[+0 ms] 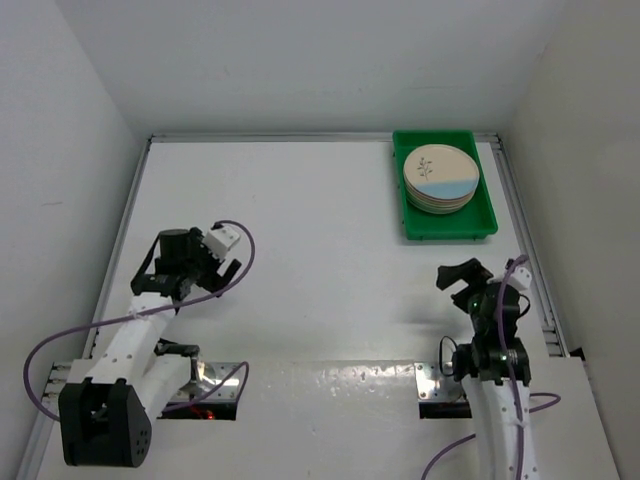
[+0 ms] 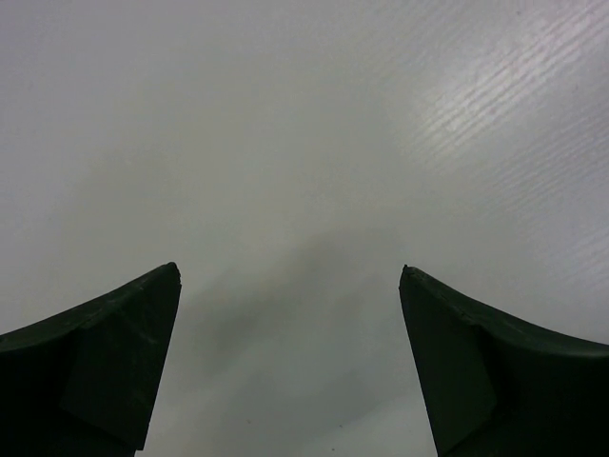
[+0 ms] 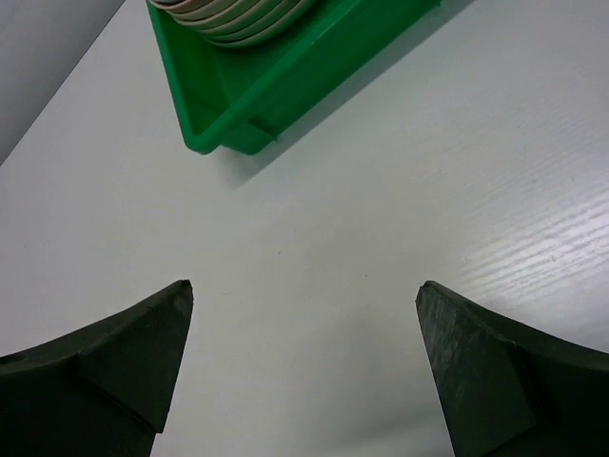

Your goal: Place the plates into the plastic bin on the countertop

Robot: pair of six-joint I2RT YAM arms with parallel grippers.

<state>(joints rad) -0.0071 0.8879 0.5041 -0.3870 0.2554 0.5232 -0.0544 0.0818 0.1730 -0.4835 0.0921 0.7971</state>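
A stack of cream plates point(image 1: 441, 178) rests inside the green plastic bin point(image 1: 470, 227) at the far right of the white countertop point(image 1: 320, 270); the top plate shows a dark sprig and a blue segment. The right wrist view catches the bin's near corner point(image 3: 224, 133) and the plates' edges point(image 3: 238, 19) at its top. My left gripper point(image 1: 205, 262) stands open over bare countertop at the left, its fingertips point(image 2: 152, 305) wide apart with nothing between them. My right gripper point(image 1: 462, 280) is open too, below the bin and apart from it, and holds nothing.
Pale raised edges point(image 1: 130, 215) border the countertop on the left, back and right. White walls close in behind them. Purple cables point(image 1: 245, 250) loop around both arms. Metal mounting plates point(image 1: 215, 375) sit at the near edge by the arm bases.
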